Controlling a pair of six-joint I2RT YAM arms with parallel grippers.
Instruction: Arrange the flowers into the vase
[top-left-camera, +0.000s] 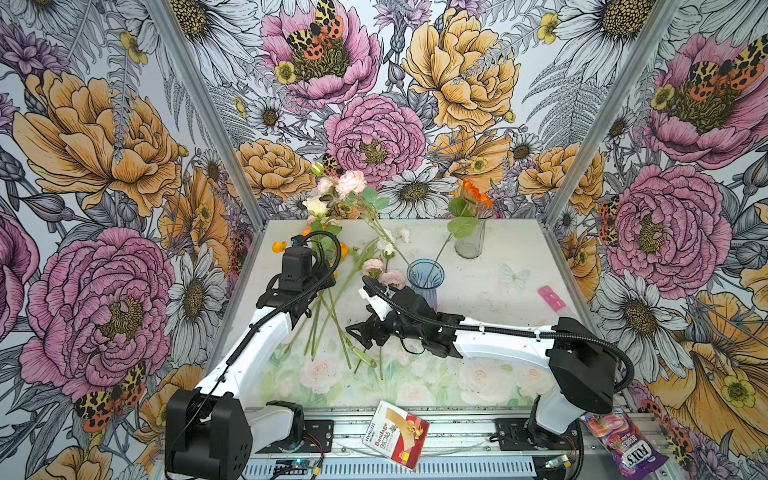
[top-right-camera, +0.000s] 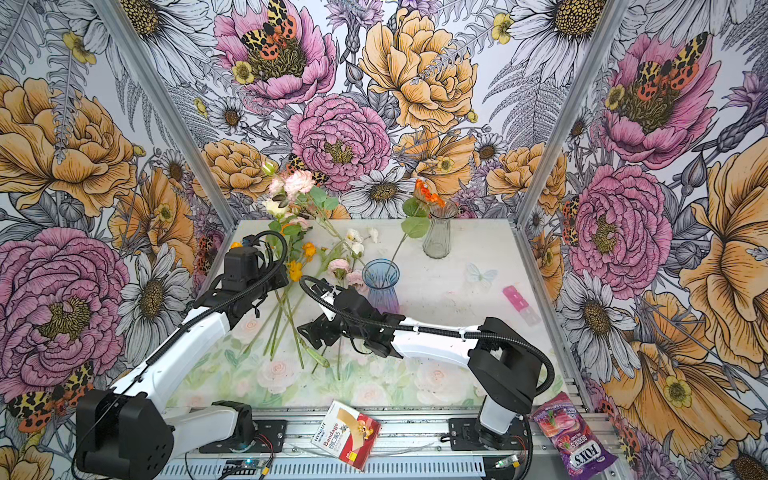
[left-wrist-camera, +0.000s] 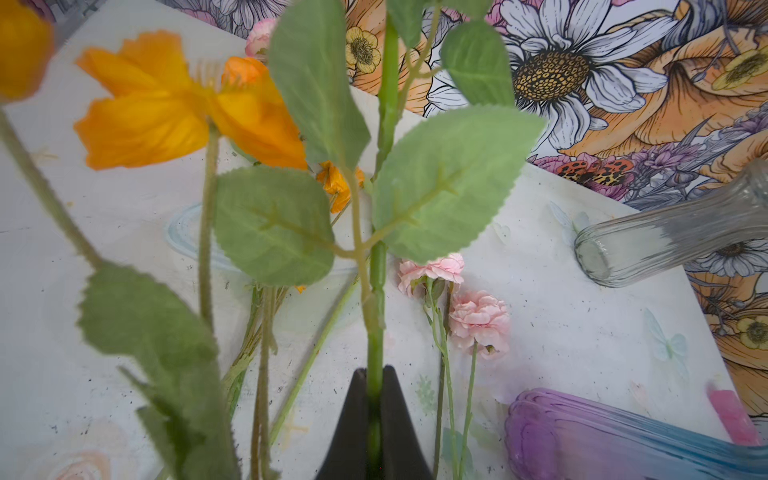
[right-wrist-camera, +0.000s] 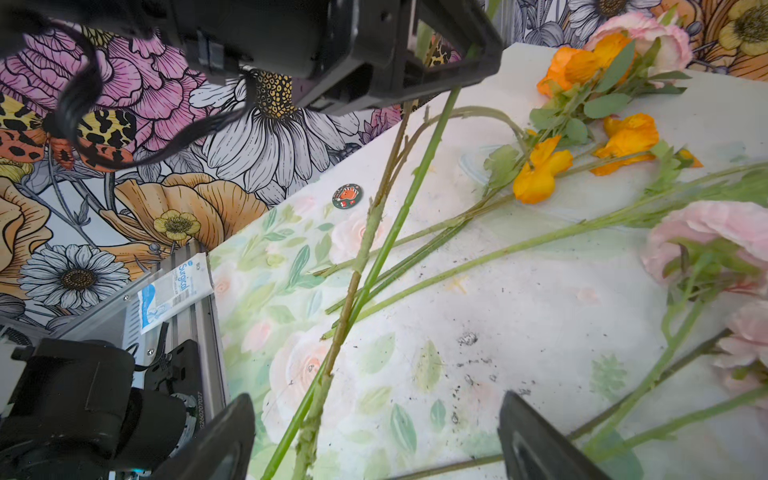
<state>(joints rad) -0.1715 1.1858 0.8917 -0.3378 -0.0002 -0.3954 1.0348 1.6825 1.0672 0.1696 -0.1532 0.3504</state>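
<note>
My left gripper is shut on a thick green leafy flower stem, which it holds up off the table. Several loose flowers lie crossed on the table between the arms, with orange blooms and pink blooms. My right gripper hangs open well above the table, and two stems pass between its fingers close to one of them. A blue-purple vase stands beside the right wrist with two stems leaning in it.
A clear glass vase stands at the back right. A pink block lies near the right wall. A bandage box and a candy bag sit on the front rail. A surgical packet and a round badge lie by the left edge.
</note>
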